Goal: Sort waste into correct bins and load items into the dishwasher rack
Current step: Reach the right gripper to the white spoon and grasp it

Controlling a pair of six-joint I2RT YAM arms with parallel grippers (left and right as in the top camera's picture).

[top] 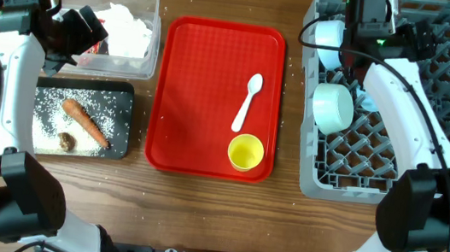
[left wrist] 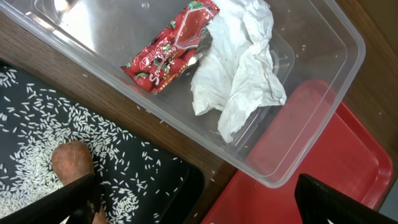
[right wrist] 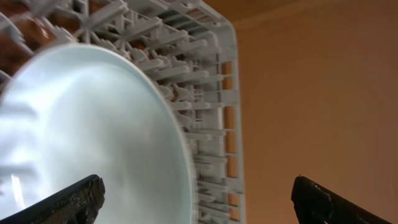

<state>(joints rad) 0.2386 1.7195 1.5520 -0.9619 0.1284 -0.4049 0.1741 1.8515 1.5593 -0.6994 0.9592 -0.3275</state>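
Left tool (left wrist: 196, 194): jaws apart, above clear tub (left wrist: 298, 143) holding red snack wrapper (left wrist: 171, 46), crumpled white tissue (left wrist: 239, 74).
Right tool (right wrist: 199, 190): jaws apart, beside pale blue plate (right wrist: 93, 137) in grey rack (right wrist: 205, 93).

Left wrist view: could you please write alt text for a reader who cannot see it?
A clear tub holds a red snack wrapper and crumpled white tissue. Beside it, a black tray carries rice grains and a carrot piece; a red tray lies alongside.
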